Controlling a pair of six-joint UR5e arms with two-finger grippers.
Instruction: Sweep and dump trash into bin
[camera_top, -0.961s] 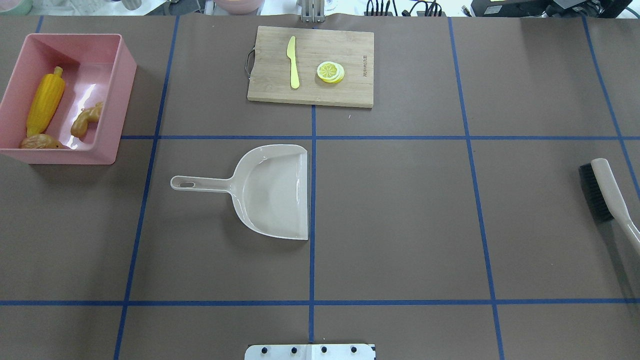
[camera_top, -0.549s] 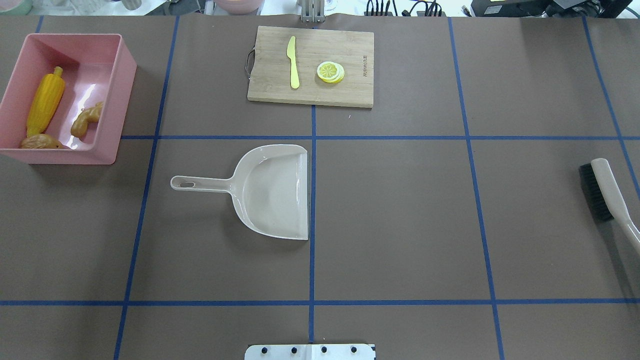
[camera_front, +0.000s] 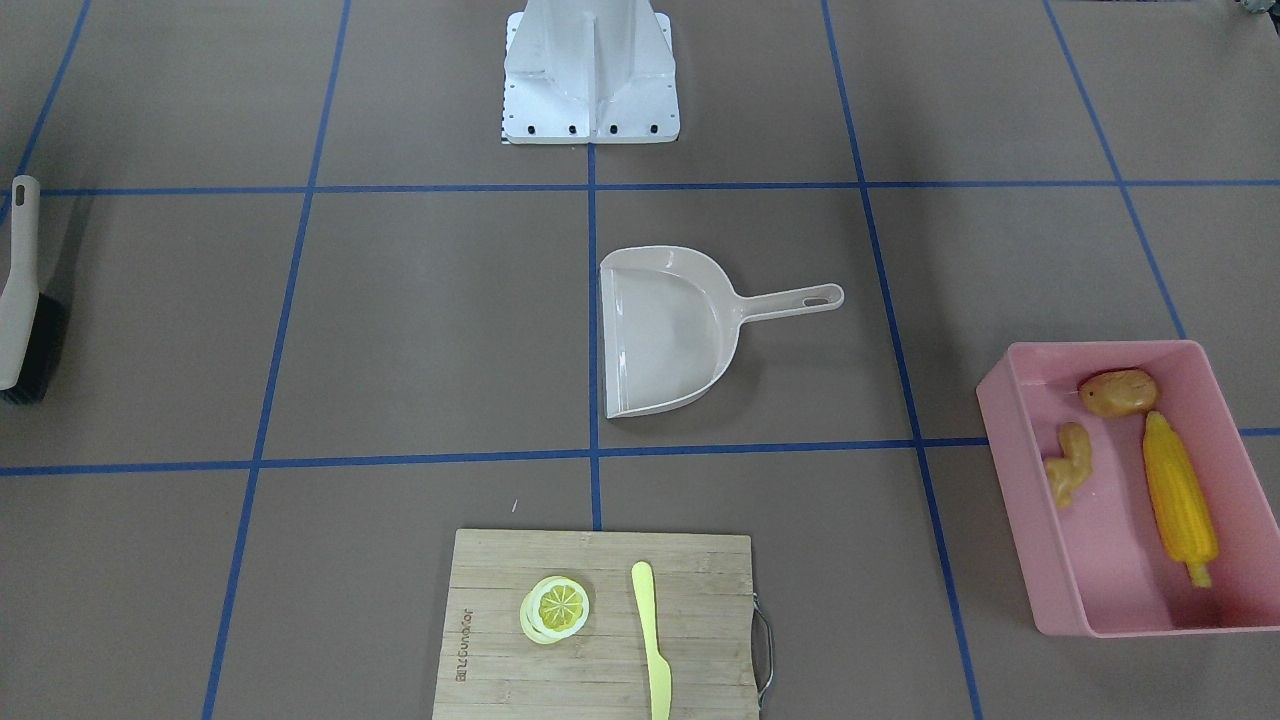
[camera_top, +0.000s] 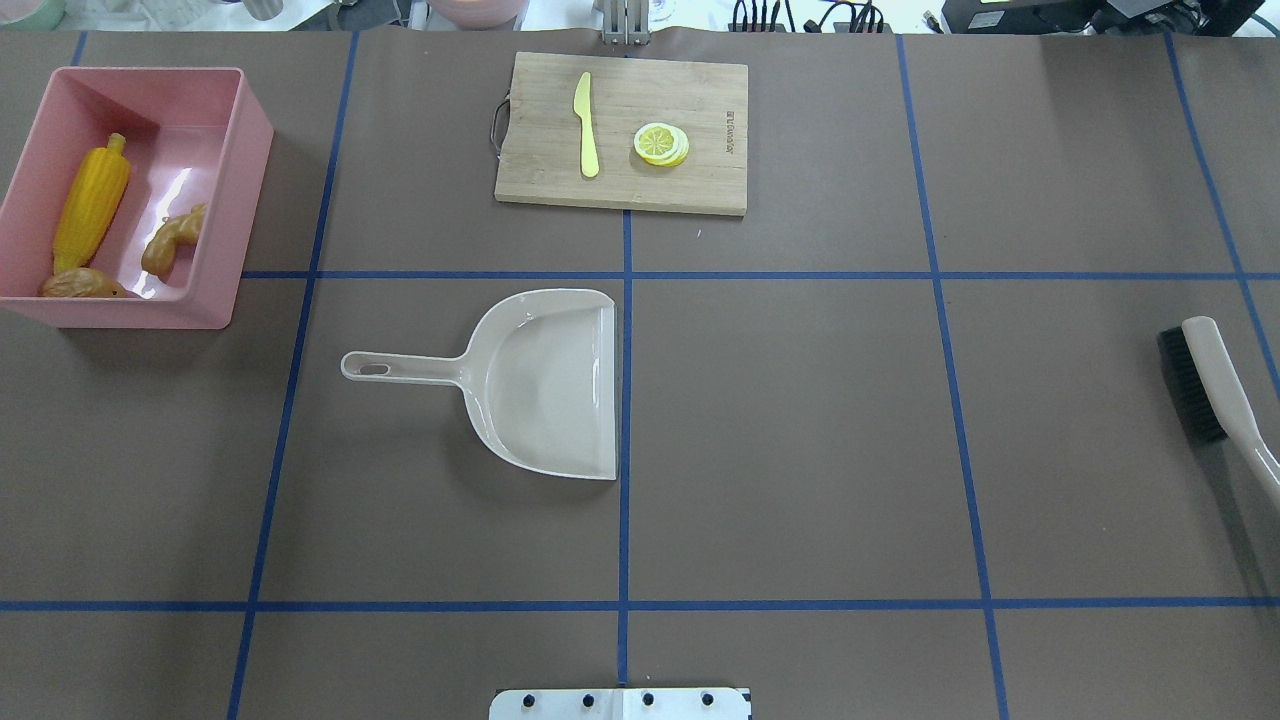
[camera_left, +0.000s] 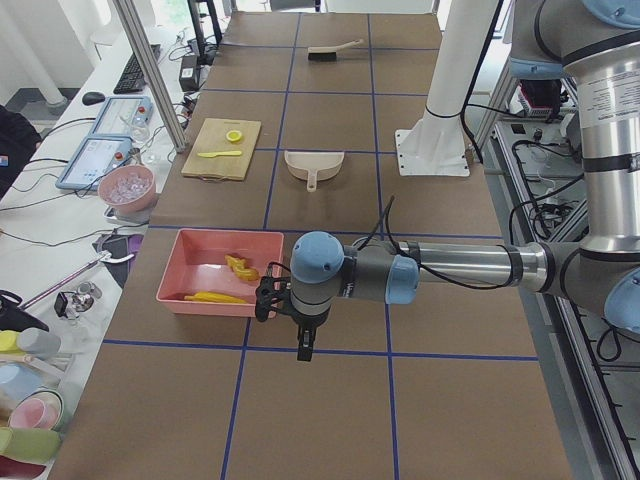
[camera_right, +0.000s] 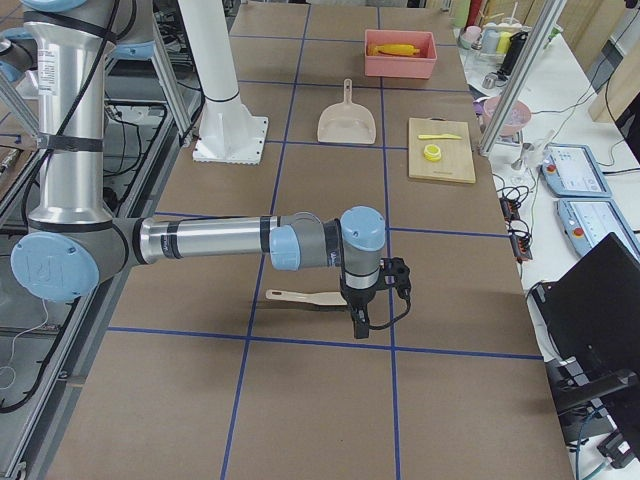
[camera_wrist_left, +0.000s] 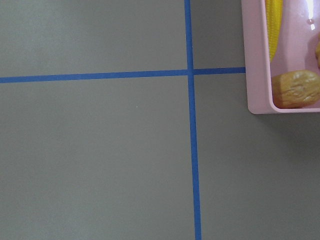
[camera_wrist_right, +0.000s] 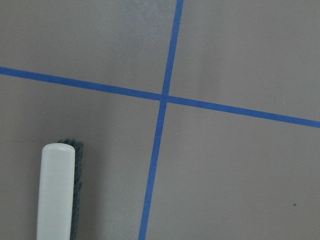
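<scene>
The cutting board (camera_top: 620, 130) stamp is unreadably small. The trash (camera_top: 90, 205) lies in the bin (camera_top: 250, 180) (far left). Whether my left gripper (camera_left: 303, 350) or right gripper (camera_right: 360, 324) is clenched, I cannot tell.

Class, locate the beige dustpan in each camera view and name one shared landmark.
Front-facing: dustpan centre, handle pointing right.
Overhead: centre, handle pointing left.
Exterior left: upper middle.
Exterior right: upper middle.
Left wrist: not in it.
Right wrist: not in it.
Landmark: the wooden cutting board, seen in all four exterior views.
</scene>
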